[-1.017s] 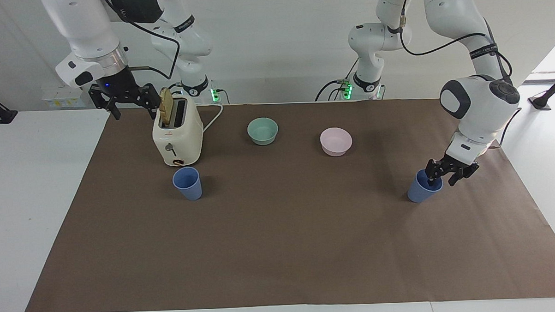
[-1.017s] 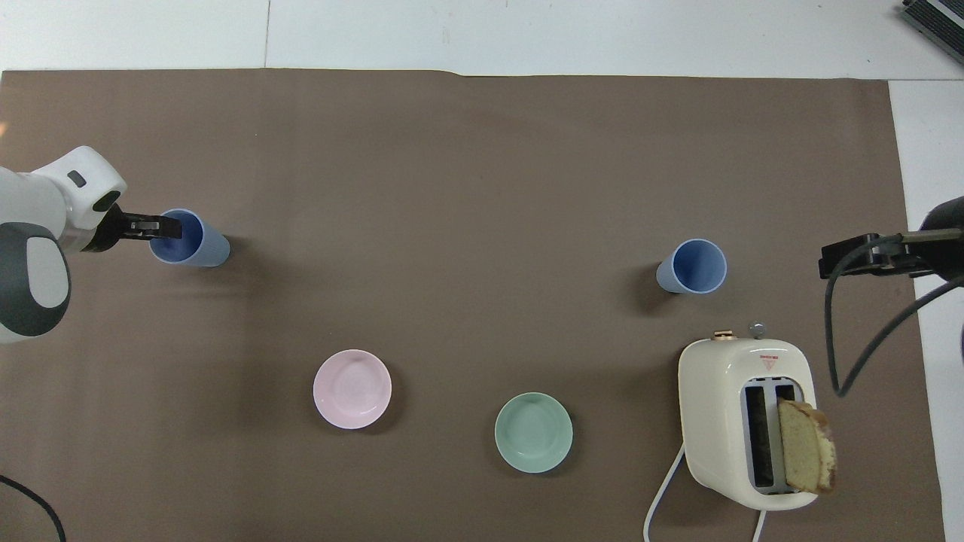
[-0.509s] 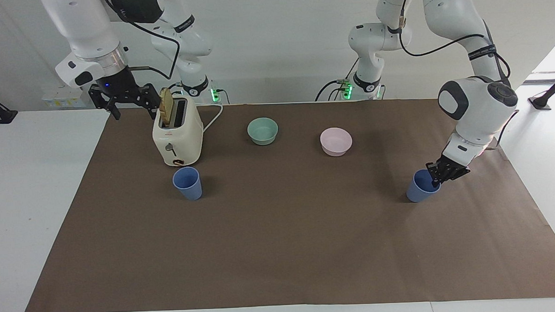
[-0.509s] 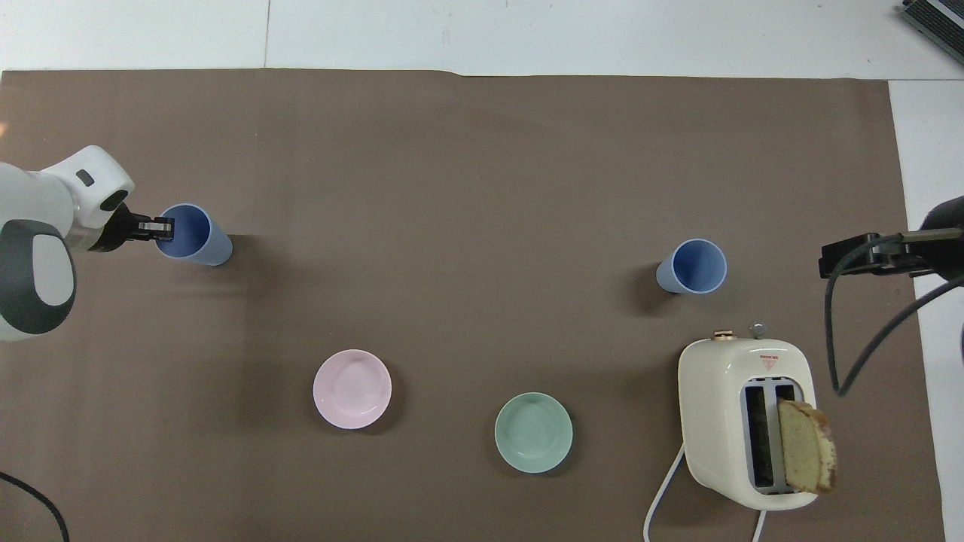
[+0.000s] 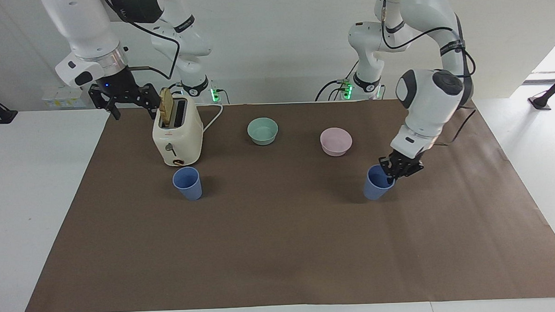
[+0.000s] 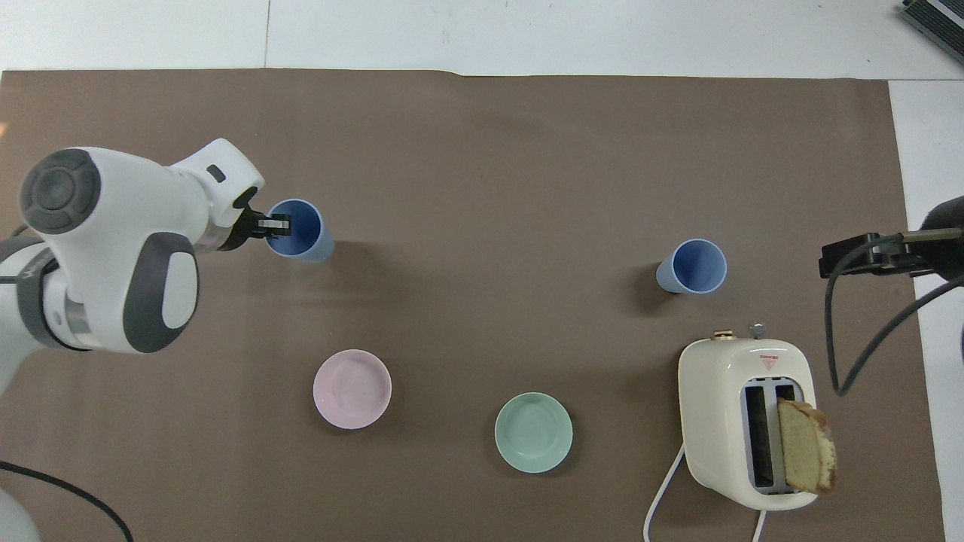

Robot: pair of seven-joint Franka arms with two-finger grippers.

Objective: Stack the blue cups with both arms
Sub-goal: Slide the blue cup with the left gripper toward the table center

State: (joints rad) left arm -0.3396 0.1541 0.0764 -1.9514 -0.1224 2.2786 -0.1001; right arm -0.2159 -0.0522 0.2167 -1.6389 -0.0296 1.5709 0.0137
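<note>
Left tool [image 5: 395,171] was clamped on the rim of one blue cup [image 5: 376,183], one finger inside the mouth, one outside. That held cup leaned, tipped away from the wrist; could not tell whether its base was touching the brown mat [image 5: 280,248] or just clear of it. It sat toward the left arm's end of the surface, farther from the robots than the pink bowl [image 5: 335,141].

Second blue cup [image 5: 187,182] stood upright on the mat, just beside the toaster [image 5: 177,132] and farther from the robots than it, well apart from the held cup.

Right tool [image 5: 125,99] hung with its fingers spread and nothing in them, waiting over the edge of the mat beside the toaster's bread slice [image 5: 166,106].

Risks, as judged:
- Rim pinch on one wall only. Thin tapered plastic could pivot or slip out under a quick swing.
- If the base was dragging, the mat could catch it and twist the cup in the grip.
- A tilted cup might arrive crooked over the second cup and knock it over rather than nest.
- The target stood close to the toaster, so little room for the wrist.
</note>
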